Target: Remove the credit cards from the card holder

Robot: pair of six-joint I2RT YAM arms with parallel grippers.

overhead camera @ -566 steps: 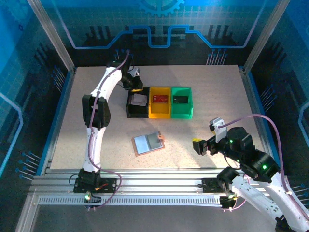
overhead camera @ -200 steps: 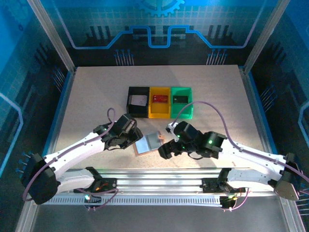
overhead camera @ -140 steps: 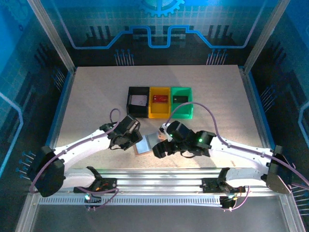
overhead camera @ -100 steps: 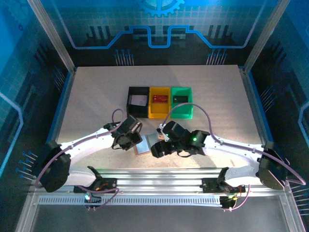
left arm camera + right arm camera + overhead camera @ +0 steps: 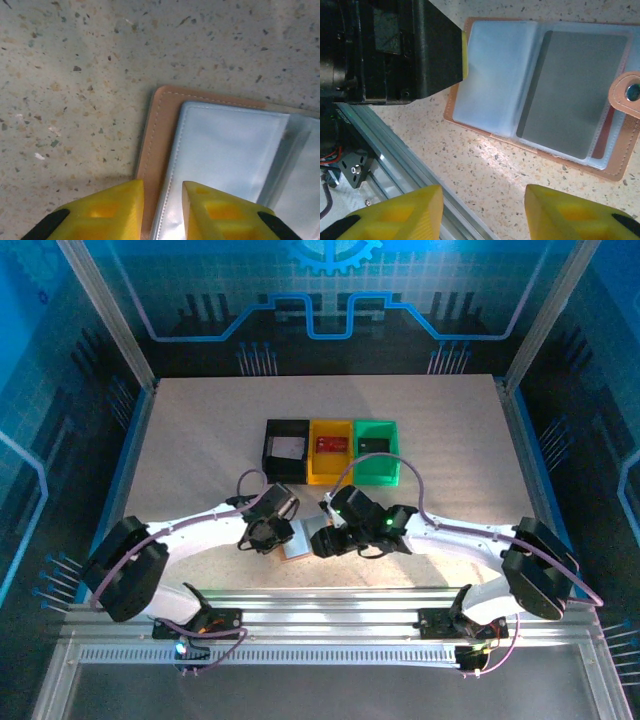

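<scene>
Tan leather-look card holder (image 5: pixel 492 75) is lying open and flat on the speckled table (image 5: pixel 520 165), a little way back from the front rail (image 5: pixel 405 145). Its long axis is running left to right between the two arms, with the snap tab (image 5: pixel 629 94) on the end away from the left gripper (image 5: pixel 162 187). A grey card (image 5: pixel 575 90) is sitting in the tab-side pocket, and I can't read any print on it. That left gripper is sitting over the holder's other end, jaws only slightly apart. The right gripper (image 5: pixel 484 192) is hanging over bare table beside the holder, jaws partly open.
</scene>
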